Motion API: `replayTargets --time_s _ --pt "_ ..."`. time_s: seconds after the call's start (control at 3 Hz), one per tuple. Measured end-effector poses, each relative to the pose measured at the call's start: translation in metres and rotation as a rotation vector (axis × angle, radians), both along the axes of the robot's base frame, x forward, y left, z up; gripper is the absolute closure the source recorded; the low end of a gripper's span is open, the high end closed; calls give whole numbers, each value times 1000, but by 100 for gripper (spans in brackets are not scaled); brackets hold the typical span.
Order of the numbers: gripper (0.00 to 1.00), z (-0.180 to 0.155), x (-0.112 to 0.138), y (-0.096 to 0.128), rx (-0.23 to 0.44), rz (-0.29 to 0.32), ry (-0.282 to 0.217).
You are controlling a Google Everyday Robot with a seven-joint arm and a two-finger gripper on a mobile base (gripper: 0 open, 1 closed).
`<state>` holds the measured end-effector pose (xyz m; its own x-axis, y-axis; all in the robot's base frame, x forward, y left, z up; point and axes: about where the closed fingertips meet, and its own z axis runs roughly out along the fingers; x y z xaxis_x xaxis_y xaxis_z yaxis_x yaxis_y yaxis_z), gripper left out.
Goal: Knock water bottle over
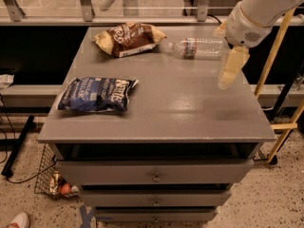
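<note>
One clear ribbed plastic water bottle (197,48) shows at upper middle. Two foil snack bags: one brown chip bag (128,38) upper left, one blue chip bag (97,94) left. One grey cabinet (180,108) has three drawers (114,172). One cream gripper (232,65) hangs upper right.

My gripper (227,79) over the right edge, water bottle (197,48) lying beside it, open tabletop (180,108) mid-front, brown chip bag (128,38) and blue chip bag (97,95) crowding the left
</note>
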<state>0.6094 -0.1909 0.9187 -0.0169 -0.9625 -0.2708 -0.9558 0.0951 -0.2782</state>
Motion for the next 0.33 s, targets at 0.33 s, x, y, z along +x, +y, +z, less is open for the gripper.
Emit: replayTargets --time_s 0.33 --pt "0 0 0 0 0 0 0"
